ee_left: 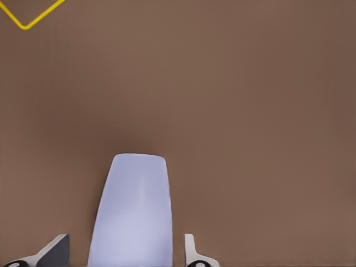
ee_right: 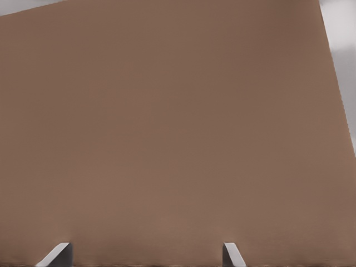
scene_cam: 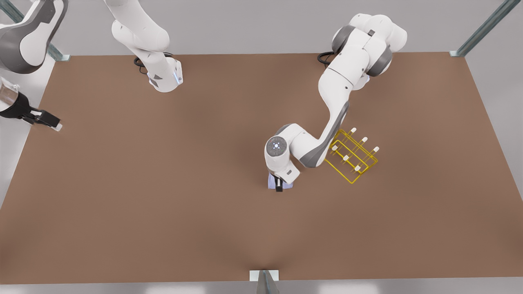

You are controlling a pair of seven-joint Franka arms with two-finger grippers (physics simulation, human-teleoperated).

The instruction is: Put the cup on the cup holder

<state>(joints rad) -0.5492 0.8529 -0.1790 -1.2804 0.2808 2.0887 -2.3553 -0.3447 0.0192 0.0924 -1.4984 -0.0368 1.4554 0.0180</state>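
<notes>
One small lavender cup [scene_cam: 272, 181] sits on the brown table [scene_cam: 163, 196] just right of centre, largely hidden in the front view beneath the wrist of the arm reaching over it. In the left wrist view the cup [ee_left: 132, 214] lies between the two fingers, its narrower end pointing away from the camera and its long axis running straight out along the line of reach. The left gripper [ee_left: 125, 253] straddles it with its fingers spread: a visible gap shows on one side, a slimmer one on the other, so the pads do not appear to have pinched the wall yet.

Just right of the cup and slightly farther from the table's near edge stands the cup holder [scene_cam: 352, 156], a yellow wire rack with white-tipped pegs, its frame set at a diagonal to the table edges. A corner of the cup holder [ee_left: 28, 16] also appears in the left wrist view. The gap between cup and rack is short, and the left arm is plainly the nearer one for the carry, which would run rightward and slightly away.

Well apart, at the far left of the front view just inside the table's edge, the right gripper [scene_cam: 47, 120] waits; its wrist view shows the right gripper [ee_right: 147, 256] with fingers spread over bare table.
</notes>
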